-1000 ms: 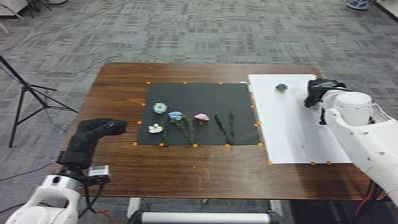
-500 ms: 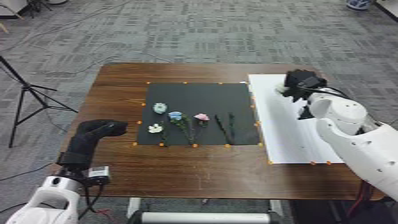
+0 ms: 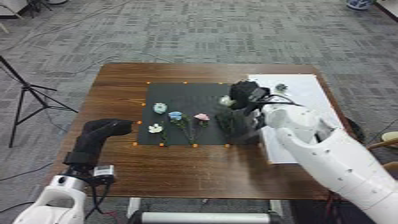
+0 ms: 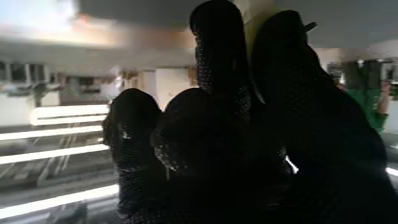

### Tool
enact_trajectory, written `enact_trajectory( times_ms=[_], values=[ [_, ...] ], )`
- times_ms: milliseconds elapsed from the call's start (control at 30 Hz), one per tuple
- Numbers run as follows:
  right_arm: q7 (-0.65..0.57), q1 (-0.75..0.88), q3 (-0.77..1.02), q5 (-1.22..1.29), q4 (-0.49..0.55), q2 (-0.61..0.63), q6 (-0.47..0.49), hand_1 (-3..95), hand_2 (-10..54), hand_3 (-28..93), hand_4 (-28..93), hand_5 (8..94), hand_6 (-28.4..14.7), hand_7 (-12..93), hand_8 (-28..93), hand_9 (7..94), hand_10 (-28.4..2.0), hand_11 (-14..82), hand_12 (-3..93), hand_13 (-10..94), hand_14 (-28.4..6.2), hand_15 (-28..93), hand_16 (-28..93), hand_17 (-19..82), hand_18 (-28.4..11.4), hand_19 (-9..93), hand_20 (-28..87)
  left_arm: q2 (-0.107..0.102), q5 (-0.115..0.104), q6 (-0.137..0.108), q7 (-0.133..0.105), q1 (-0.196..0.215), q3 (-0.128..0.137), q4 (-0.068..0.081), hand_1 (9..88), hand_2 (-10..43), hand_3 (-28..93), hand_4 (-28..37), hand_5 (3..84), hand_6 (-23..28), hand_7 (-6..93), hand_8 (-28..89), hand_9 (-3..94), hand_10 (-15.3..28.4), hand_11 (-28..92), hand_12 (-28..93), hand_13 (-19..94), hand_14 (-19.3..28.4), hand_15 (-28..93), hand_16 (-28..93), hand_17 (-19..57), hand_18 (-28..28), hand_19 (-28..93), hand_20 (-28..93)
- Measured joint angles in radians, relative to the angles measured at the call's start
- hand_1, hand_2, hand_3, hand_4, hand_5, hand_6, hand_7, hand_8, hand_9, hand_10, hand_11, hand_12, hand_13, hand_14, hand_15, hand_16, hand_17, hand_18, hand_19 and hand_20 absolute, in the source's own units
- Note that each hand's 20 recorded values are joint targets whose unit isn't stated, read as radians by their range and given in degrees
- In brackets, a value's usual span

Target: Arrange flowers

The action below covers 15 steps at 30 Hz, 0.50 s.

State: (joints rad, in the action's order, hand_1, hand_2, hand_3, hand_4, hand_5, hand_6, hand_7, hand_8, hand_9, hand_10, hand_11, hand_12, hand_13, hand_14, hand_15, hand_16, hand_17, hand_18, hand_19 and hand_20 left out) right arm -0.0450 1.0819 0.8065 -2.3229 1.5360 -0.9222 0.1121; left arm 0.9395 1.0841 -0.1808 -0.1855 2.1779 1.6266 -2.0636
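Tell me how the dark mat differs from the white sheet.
The dark mat is nearly black; the white sheet is bright. The sheet reaches nearer the robot than the mat. The mat bears a blue flower and a pink flower, the sheet a small dark sprig. Both lie flat on the table.

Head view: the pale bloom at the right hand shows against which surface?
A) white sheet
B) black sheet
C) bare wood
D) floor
B: the pale bloom at the right hand shows against the black sheet, beyond the pink flower.
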Motion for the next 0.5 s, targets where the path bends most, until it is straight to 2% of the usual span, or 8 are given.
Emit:
enact_trajectory(
  times_ms=[133,233,267,300,400,500],
  values=[
    [0.01,0.019,-0.005,-0.008,-0.03,-0.041,0.024,57.6,-7.0,56,-18,76.6,1.6,21,7,87.7,-9.0,13.1,26.8,93,-1.4,58,34,58,-17.2,93,57,0.008,-0.001,0.002,0.0,0.005,-0.002,-0.001,27.6,-3.9,68,-17.6,61.7,0.6,21.3,-7,55.4,14.8,25,16,42,18.8,39,2,1.1,16.2,35,34],
    [0.009,0.016,-0.004,-0.008,-0.034,-0.047,0.023,49.8,-9.4,60,-16,68.2,-0.1,18,3,79.1,-10.3,13.4,20.6,93,-1.5,58,34,57,-17.3,93,58,0.01,-0.003,0.002,-0.001,0.013,-0.001,-0.001,27.5,-4.1,68,-17.7,61.5,0.3,21.8,-7,55.5,14.6,25,16,42,18.7,39,2,1.2,16.1,34,34],
    [0.008,0.015,-0.004,-0.006,-0.035,-0.047,0.023,43.8,-9.5,64,-16,64.3,-0.6,17,-6,74.4,-11.2,12.8,17.7,92,-1.8,58,34,57,-17.2,93,57,0.01,-0.003,0.002,-0.001,0.016,0.0,-0.001,27.4,-4.1,68,-17.7,61.4,0.3,21.9,-7,55.5,14.6,25,16,42,18.7,39,2,1.2,16.1,34,34],
    [0.007,0.014,-0.001,-0.003,-0.037,-0.047,0.025,39.1,-9.5,67,-16,61.6,-1.4,16,-8,70.9,-11.8,11.5,16.7,92,-2.0,58,33,57,-17.3,93,57,0.01,-0.004,0.002,-0.001,0.018,0.001,-0.002,27.3,-4.2,68,-17.7,61.4,0.3,22.0,-8,55.5,14.6,25,16,42,18.7,39,2,1.2,16.2,34,34],
    [0.006,0.017,0.023,0.007,-0.038,-0.047,0.059,29.0,-9.5,65,-16,52.2,-5.2,9,-7,58.8,-15.5,7.7,14.9,90,-3.1,57,32,56,-18.0,93,55,0.01,-0.005,0.002,-0.001,0.022,0.001,-0.002,27.3,-4.4,68,-17.6,61.4,0.4,22.0,-8,55.5,14.7,25,16,42,18.8,38,2,1.2,16.2,34,34],
    [0.003,0.02,0.05,0.012,-0.036,-0.044,0.122,25.7,-9.5,63,-15,47.6,-6.3,6,-6,52.8,-17.3,6.4,14.1,89,-3.9,56,31,55,-18.5,93,54,0.01,-0.005,0.004,-0.001,0.022,0.001,-0.001,27.4,-4.6,68,-17.6,61.3,0.3,22.0,-8,55.4,14.6,25,16,42,18.7,38,2,1.2,16.2,34,34]
  ],
)
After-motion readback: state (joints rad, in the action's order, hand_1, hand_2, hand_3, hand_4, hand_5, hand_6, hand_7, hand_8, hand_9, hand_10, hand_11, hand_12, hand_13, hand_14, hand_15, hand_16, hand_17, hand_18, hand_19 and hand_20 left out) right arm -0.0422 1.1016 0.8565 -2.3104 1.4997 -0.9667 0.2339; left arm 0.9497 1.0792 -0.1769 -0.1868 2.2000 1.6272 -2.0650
